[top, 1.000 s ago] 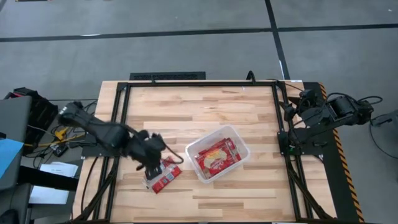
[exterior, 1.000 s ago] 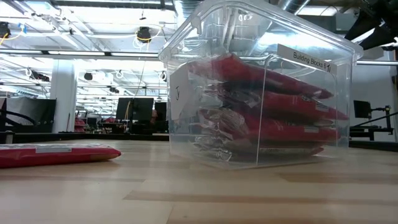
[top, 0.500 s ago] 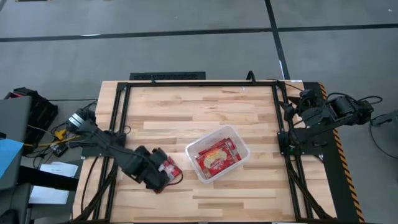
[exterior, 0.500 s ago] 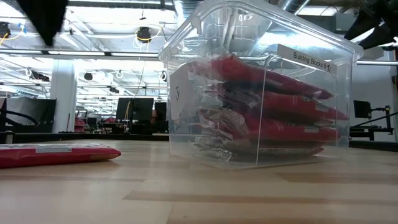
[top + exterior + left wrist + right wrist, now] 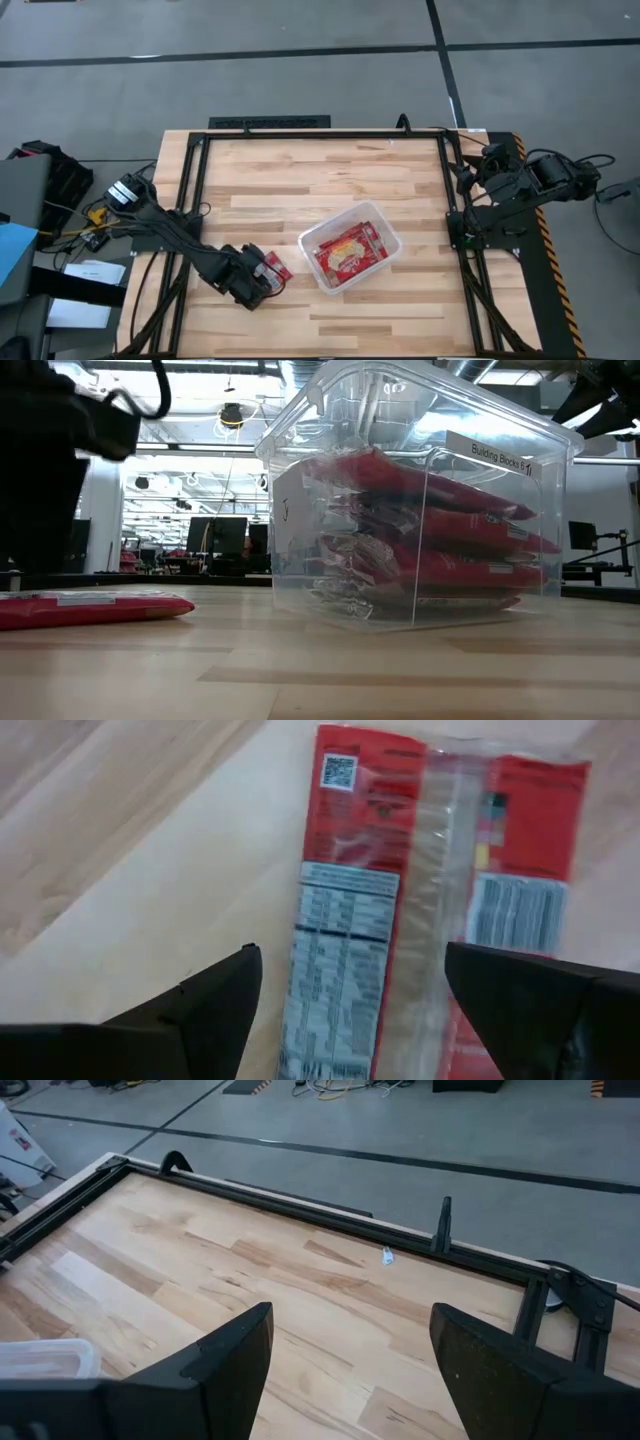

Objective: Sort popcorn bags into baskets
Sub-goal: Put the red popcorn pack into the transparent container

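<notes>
One red popcorn bag (image 5: 400,910) lies flat on the wooden table, printed label side up, left of the clear tub (image 5: 350,245); it also shows in the high view (image 5: 272,268) and the low view (image 5: 90,606). My left gripper (image 5: 350,995) (image 5: 250,282) is open and hovers just over this bag, pointing down, with one finger beside the bag's long edge and the other above its middle. The tub (image 5: 420,510) holds several red bags stacked flat. My right gripper (image 5: 350,1370) is open and waits by the table's right edge (image 5: 500,175).
A black metal frame (image 5: 320,132) runs around the table top. Bare wood lies between the tub and the far edge and along the near edge. Cables and boxes sit off the table's left side (image 5: 60,200).
My left arm has stretched out lower and carried its gripper down and toward the table's near edge, so that it now stands over the loose bag. In the low view the arm has come into the picture from above. The bag and the tub have stayed put.
</notes>
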